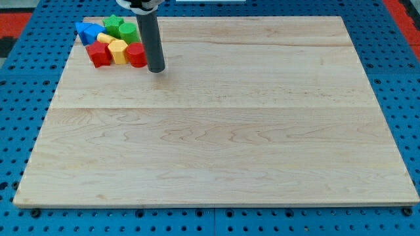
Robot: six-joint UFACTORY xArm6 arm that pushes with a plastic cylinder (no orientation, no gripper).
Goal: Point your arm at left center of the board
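- Starting at the view's left: blue blocks (87,31), green blocks (120,27), yellow blocks (115,47) and red blocks (117,55) cluster at the worktop's (230,144) top-left corner.
- Our tip (156,69) sits just right of the reds; no end effector, only a rod.
- We judge the left-centre target lies below-left, unreached; next, slide there, skirting the cluster.

Light wooden board (223,137) of glued planks sits on a blue pegboard table (26,78), filling most of the frame. All blocks are bunched in the board's upper left corner: blue block (86,31) at far left, green star-like block (114,25) and green block (128,31) at the top, two yellow blocks (105,39) (118,50) in the middle, red block (99,55) and red cylinder (136,56) along the bottom. The rod's tip (156,69) rests on the board, just right of the red cylinder.
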